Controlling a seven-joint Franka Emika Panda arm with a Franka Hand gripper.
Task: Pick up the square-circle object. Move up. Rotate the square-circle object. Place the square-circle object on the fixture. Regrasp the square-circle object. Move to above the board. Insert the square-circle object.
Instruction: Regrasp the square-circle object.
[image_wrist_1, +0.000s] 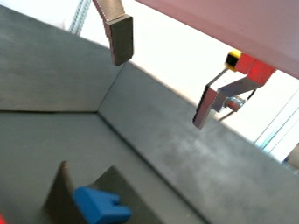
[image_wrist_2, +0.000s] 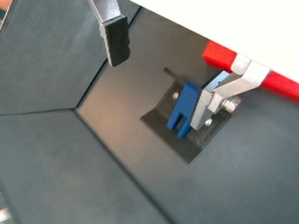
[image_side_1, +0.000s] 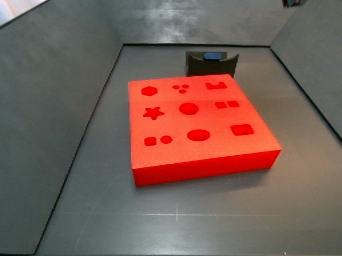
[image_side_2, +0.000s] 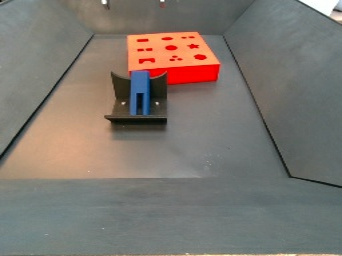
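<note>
The square-circle object (image_side_2: 140, 90) stands upright against the fixture (image_side_2: 136, 112) just in front of the board (image_side_2: 173, 56) in the upper middle of a side view, so I judge the step in hand to be the regrasp. The gripper (image_wrist_2: 163, 66) hangs well above it, fingers (image_wrist_2: 115, 42) apart and empty. To regrasp well, it should descend centred over the peg, straddle its flat faces squarely and close without tipping it.
</note>
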